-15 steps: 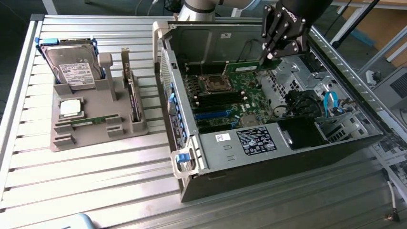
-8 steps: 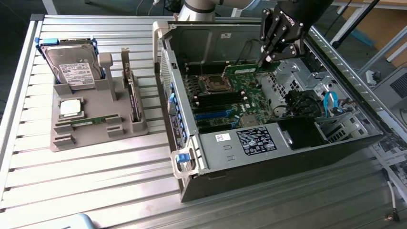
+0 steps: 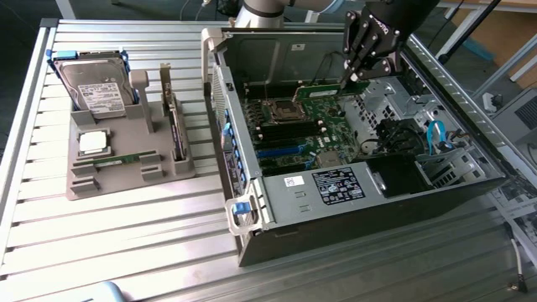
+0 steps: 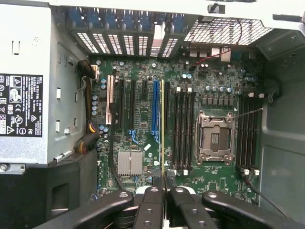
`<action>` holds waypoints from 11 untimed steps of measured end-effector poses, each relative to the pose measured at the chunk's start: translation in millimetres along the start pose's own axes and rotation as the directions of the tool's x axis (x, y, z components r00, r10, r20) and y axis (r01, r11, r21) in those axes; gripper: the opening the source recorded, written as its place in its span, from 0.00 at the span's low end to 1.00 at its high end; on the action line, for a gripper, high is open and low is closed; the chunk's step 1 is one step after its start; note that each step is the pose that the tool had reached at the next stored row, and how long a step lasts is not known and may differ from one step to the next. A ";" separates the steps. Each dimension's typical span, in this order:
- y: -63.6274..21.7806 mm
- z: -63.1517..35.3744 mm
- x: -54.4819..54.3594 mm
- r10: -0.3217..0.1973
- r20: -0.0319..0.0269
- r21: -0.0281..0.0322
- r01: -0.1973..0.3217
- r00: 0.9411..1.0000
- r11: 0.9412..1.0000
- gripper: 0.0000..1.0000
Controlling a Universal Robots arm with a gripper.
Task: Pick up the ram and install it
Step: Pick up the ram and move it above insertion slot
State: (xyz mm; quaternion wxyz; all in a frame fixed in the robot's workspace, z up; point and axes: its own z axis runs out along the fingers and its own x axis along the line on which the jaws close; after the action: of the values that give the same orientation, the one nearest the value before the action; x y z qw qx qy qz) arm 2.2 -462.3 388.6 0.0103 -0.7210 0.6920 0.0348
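My gripper (image 3: 348, 82) hangs over the open computer case (image 3: 251, 189), shut on the ram (image 3: 326, 92), a green stick held level above the motherboard (image 3: 302, 126). In the wrist view the ram (image 4: 163, 124) appears edge-on as a thin line running out from between my fingertips, with my gripper (image 4: 165, 180) closed on its near end. It sits above the board, between the blue card slot (image 4: 155, 107) and the black memory slots (image 4: 183, 124). A second green stick (image 3: 117, 160) lies in the grey holder (image 3: 126, 182) at the exterior view's left.
The grey holder also carries a hard drive (image 3: 97, 91), a square silver processor (image 3: 94, 141) and an upright dark expansion card (image 3: 173, 129). Inside the case are the processor socket (image 4: 213, 138), a heatsink (image 4: 129, 162), the power supply (image 4: 24, 95) and blue cables (image 3: 436, 135).
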 end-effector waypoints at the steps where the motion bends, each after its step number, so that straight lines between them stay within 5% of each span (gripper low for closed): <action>1: 0.0 0.1 -0.7 0.000 0.000 0.000 0.000 1.000 1.000 0.12; 11: -0.7 2.9 -15.6 0.000 0.000 0.000 0.000 1.000 1.000 0.12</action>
State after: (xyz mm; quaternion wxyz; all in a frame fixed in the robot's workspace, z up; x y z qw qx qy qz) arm 2.1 -446.5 386.7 0.0102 -0.7209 0.6920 0.0348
